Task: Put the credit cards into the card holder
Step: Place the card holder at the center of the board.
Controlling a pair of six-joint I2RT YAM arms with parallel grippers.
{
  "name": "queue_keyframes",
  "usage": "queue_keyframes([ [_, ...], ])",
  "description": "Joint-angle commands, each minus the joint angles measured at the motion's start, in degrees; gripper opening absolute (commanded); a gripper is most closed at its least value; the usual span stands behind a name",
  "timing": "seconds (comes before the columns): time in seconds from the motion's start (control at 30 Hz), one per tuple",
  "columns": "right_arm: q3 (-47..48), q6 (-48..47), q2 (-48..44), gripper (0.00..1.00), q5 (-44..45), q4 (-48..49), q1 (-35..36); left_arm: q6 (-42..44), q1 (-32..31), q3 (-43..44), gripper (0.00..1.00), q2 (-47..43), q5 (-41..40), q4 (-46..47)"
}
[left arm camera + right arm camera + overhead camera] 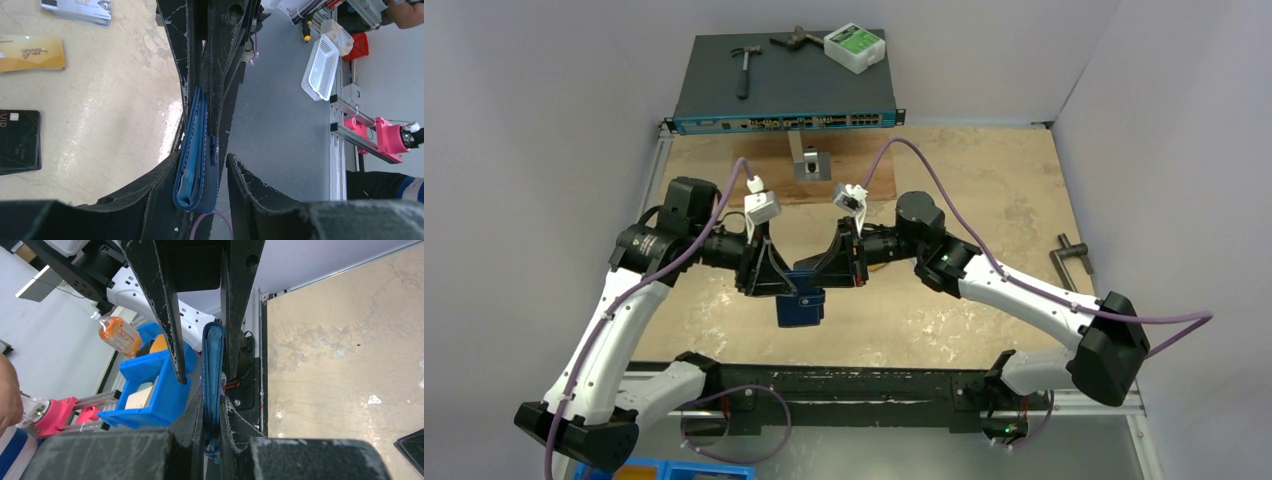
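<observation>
The table (984, 200) lies under both arms, which meet over its middle. The right pincer (212, 402) is closed tight on the card holder (192, 150), clamping the folded navy wallet edge-on deep between its two fingers. The left pincer (205, 160) comes in from the opposite side and straddles the same holder with its jaws partly apart. The finger on the table side touches the wallet's blue face, and a narrow gap shows at the other finger. The holder hangs off the table between the two pincers, fold toward the left one. On the table side of the left pincer, well apart from it, lie a black card (19, 141), an orange-gold card (30, 52) and a silver-grey card (80, 11), all flat.
</observation>
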Motion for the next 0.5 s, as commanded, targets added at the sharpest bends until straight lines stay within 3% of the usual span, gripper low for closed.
queue_keyframes([
  [0.0, 4.1, -3.18, -0.19, 0.0, -1.92, -2.49, 0.43, 1.09, -1.36, -2.99, 0.37, -0.54, -0.67, 0.67],
  [0.1, 5.37, -5.0, 0.07, 0.0, -2.43, -5.33, 0.38, 1.17, -1.44, -4.26, 0.3, -1.26, -0.77, 0.85],
  [0.33, 7.85, -7.8, 1.36, 0.01, -2.8, -10.0, 0.5, -4.26, -1.52, -3.99, 0.03, -0.52, -1.46, 5.23],
  [0.47, 9.11, -8.71, 1.11, 0.48, 5.29, -14.18, 0.08, -12.64, -1.54, -7.04, 0.0, -1.77, -2.32, 12.09],
])
